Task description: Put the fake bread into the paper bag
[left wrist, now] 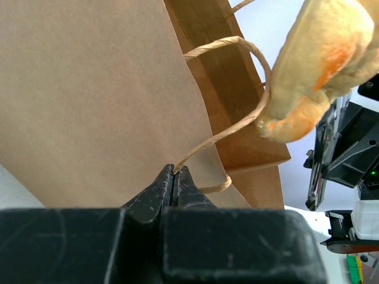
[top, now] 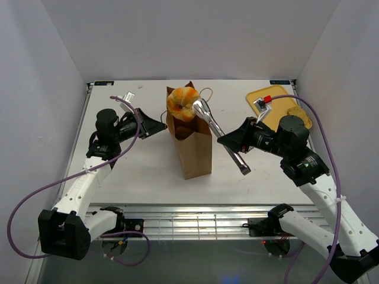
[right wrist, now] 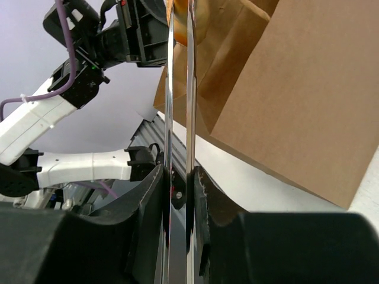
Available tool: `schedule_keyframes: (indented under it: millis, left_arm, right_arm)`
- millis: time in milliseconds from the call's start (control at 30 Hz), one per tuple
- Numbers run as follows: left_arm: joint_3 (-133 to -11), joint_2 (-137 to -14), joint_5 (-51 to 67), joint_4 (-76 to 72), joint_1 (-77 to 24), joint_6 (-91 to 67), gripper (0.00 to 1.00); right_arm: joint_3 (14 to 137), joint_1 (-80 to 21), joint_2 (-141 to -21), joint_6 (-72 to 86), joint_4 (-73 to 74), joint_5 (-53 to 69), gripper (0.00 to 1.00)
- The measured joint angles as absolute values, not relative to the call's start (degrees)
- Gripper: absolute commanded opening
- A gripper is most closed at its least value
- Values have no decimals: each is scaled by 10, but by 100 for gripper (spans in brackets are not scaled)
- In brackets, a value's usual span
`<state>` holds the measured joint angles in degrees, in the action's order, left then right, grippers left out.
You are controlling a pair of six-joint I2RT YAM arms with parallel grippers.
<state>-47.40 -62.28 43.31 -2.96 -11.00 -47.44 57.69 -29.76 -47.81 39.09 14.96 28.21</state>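
Observation:
The tall brown paper bag (top: pixel 192 148) stands upright mid-table. My left gripper (top: pixel 161 125) is shut on its twisted paper handle (left wrist: pixel 228 130) at the bag's left rim. My right gripper (top: pixel 228 140) is shut on metal tongs (top: pixel 222 133), squeezing both arms (right wrist: pixel 179 118). The tong tips hold a golden-brown roll with orange patches (top: pixel 183 103) just above the bag's open mouth; the roll also shows in the left wrist view (left wrist: pixel 323 65). A flat toast-like slice (top: pixel 301 116) lies on the yellow tray (top: pixel 263 94) at the back right.
A red-and-white part of my right arm shows over the yellow tray. A small white part of my left arm shows at the back left. White walls enclose the table on three sides; a slotted metal rail (top: pixel 195 222) runs along the near edge.

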Motion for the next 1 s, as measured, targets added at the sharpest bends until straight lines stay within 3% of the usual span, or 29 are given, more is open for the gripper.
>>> schedule_keyframes:
  millis: [1000]
  left_arm:
    - [-477,-623,433,-20,-110,-475,0]
  right_arm:
    - [592,-299,-435,363,211,241,34]
